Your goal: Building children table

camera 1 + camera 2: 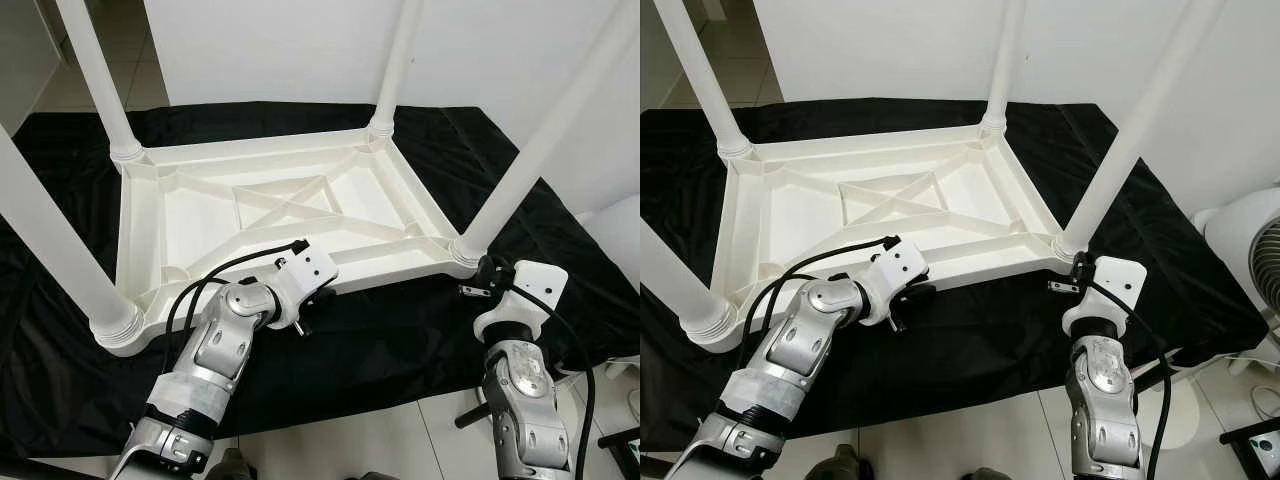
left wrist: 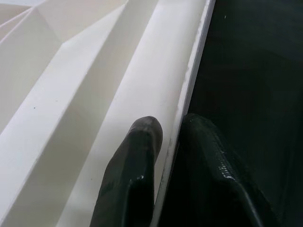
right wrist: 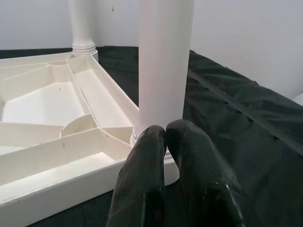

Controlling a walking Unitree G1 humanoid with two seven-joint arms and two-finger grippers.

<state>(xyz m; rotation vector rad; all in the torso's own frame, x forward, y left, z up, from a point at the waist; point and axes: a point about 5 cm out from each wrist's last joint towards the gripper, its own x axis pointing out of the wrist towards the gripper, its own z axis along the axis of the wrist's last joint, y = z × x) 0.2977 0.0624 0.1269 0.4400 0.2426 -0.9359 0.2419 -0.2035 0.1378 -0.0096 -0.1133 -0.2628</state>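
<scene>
Four round white legs rise from the corners of the white plastic table [image 1: 280, 215], which lies upside down on a black cloth [image 1: 400, 340] spread over a work table on a pale tiled floor [image 1: 340, 440] before a white wall [image 1: 300, 50]. Its underside is a shallow tray braced by moulded ribs, with a crossed panel at the middle and ringed collars where the legs join. Seen from the head, the left gripper [image 2: 168, 137] sits at the table's near edge; its wrist view makes clear that the near rim [image 2: 189, 94] runs between the two glossy black fingers, one pad on the smooth inner face and one outside against the cloth, open astride the thin lip. The right gripper [image 3: 165, 130] is at the near right leg [image 1: 530, 160], low beside its collar; its wrist view shows both rounded fingertips pressed together, holding nothing, just before the column's base. A white fan [image 1: 1250, 260] stands beyond the cloth at the right.
</scene>
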